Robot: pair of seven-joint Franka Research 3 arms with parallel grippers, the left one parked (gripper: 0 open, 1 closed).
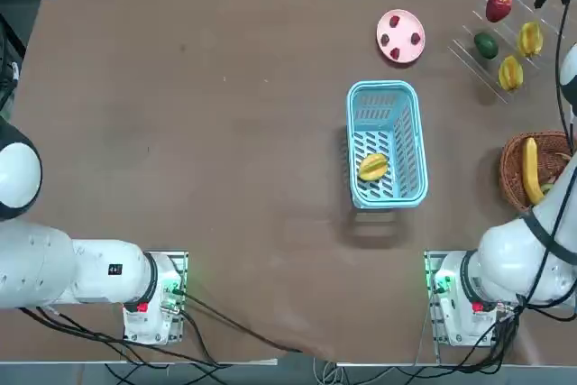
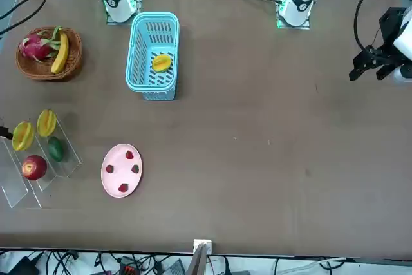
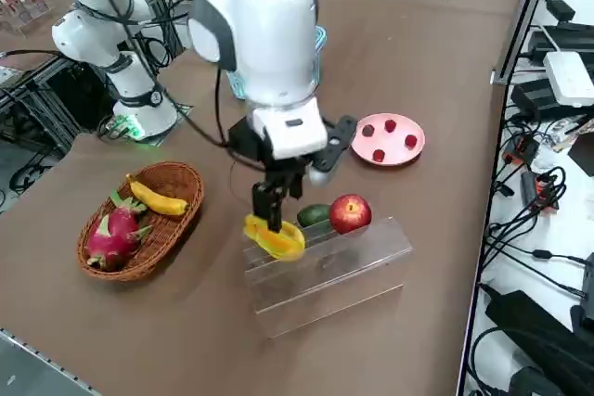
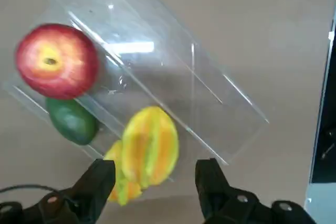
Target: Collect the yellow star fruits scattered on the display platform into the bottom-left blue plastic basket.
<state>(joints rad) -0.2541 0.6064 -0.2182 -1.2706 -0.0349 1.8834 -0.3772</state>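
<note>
Bare tabletop (image 1: 243, 132) between pink plate (image 1: 400, 37) and platform (image 1: 505, 42), red apple (image 1: 499, 6) obstructing platform's end

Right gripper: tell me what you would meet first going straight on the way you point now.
Most likely the nearer star fruit on the clear stand; it lies ahead of the right gripper's open fingers, a little off the middle. Exact depth is unclear.

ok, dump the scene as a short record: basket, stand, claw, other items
basket: blue, one star fruit inside
stand: two star fruits, red apple, dark green fruit
right claw: open, at the stand's star fruits, nothing gripped
plate: pink, red pieces on it
wicker basket: banana, dragon fruit
</note>
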